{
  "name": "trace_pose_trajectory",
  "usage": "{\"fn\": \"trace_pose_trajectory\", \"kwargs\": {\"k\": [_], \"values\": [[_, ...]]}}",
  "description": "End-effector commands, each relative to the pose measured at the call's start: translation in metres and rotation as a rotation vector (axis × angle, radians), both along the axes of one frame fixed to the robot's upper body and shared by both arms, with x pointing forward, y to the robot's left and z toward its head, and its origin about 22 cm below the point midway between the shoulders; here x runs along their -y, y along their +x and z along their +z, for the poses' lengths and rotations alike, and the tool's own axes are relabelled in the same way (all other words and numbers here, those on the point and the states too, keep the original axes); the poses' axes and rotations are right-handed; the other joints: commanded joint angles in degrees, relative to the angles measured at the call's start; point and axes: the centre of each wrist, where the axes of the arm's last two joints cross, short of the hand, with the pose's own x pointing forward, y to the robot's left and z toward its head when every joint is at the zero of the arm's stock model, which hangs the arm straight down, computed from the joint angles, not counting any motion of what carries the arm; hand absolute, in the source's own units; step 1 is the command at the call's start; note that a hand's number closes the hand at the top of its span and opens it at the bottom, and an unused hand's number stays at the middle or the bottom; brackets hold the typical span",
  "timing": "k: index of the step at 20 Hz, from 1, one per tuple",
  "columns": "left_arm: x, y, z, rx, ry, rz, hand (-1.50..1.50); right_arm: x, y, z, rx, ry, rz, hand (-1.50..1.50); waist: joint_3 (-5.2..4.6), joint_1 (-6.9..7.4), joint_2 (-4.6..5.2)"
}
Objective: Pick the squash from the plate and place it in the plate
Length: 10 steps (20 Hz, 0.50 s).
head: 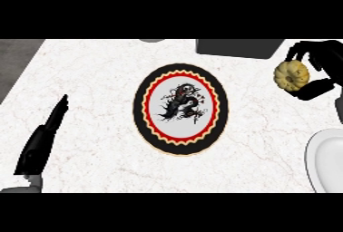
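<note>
The right hand is at the upper right of the head view. Its fingers curl over the top of the squash and its thumb closes in from below, so the squash is enclosed on its right side. The squash is pale yellow, ribbed and round, with its left half exposed. It is over the white marble counter, well to the right of the decorated plate and beyond the white plate. It lies on neither plate. Whether it touches the counter cannot be determined.

The decorated plate is at the centre of the counter. It has a black scalloped rim, a red ring and a dark figure on a white centre. The white plate is cut off by the right edge of the view.

The left hand rests at the lower left with fingers straight and holds nothing.

A dark grey rectangular object lies at the far edge.
</note>
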Motion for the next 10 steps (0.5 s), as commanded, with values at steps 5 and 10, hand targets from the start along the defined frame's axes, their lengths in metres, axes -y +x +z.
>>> {"fn": "trace_pose_trajectory", "kwargs": {"k": [5, 10], "values": [[-0.02, -0.012, -0.009, -0.022, 0.007, 0.058, 0.0, 0.002, 0.03, 0.039, 0.198, 0.233, 0.395, 1.5, -0.22, -3.08, -1.05], [-0.018, -0.024, -0.016, -0.035, -0.013, 0.094, 0.0, -0.057, 0.05, 0.053, 0.124, 0.27, 0.569, 1.5, -0.32, -4.5, -1.69]]}}
